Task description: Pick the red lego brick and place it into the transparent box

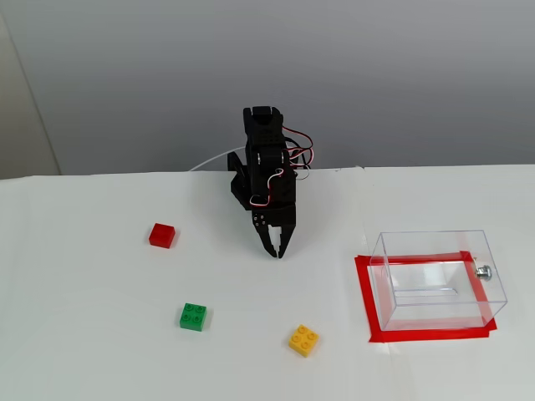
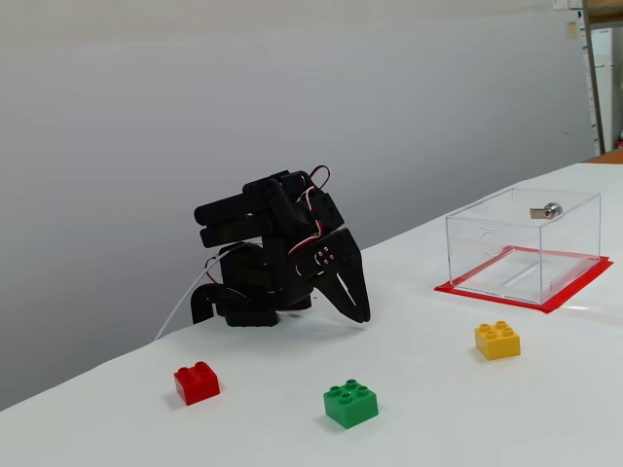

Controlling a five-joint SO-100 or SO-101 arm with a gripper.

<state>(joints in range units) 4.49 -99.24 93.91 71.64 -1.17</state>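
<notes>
Red lego brick (image 1: 162,236) sits on the white table (image 1: 84,334), well left of the gripper (image 1: 275,253) in a fixed view. Jaws pressed together, empty, tips pointing down near table. Transparent box (image 1: 439,279) stands on red tape (image 1: 365,296) at right, w/ green brick (image 1: 193,317) & yellow-orange brick (image 1: 303,340) in front.

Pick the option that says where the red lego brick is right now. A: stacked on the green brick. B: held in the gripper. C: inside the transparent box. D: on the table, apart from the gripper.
D: the red lego brick lies alone on the white table, well apart from the gripper.
</notes>
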